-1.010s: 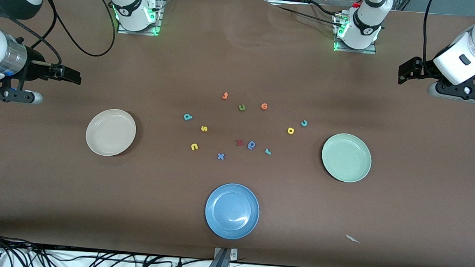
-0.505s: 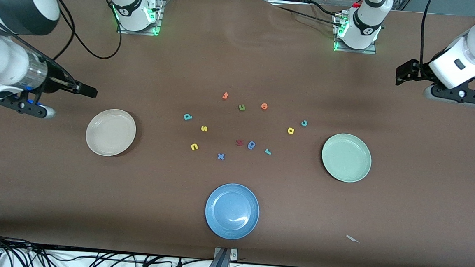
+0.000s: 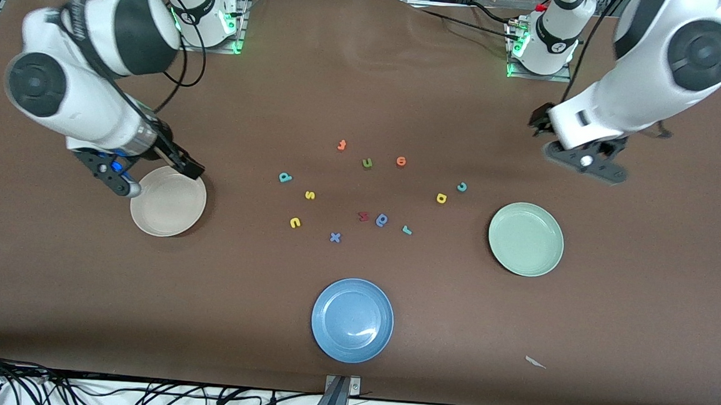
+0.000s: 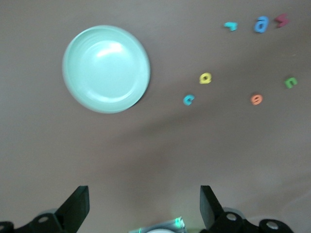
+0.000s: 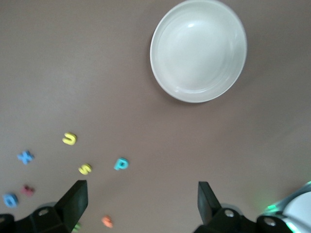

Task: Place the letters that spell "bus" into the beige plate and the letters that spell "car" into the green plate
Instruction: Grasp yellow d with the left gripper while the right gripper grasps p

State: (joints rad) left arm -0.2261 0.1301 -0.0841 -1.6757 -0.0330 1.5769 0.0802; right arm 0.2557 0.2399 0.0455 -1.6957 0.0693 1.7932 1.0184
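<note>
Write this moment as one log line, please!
left tool: open, over bare table | right tool: open, by beige plate | green plate: empty | letters: all on table

Foam letters [image 3: 309, 194], perhaps "s", "u", "x".

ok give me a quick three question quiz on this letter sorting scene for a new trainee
1. True or false: the beige plate already holds a letter.
2. Which letter lies nearest the green plate? A) teal r B) yellow a C) yellow u
3. Fill in: the right gripper is over the edge of the ____ plate, and the left gripper is over bare table; both are ____.

Key
1. False: both the beige and the green plate are empty, and so is the blue plate.
2. B: the yellow a, beside the teal c.
3. beige; open, holding nothing.
</note>
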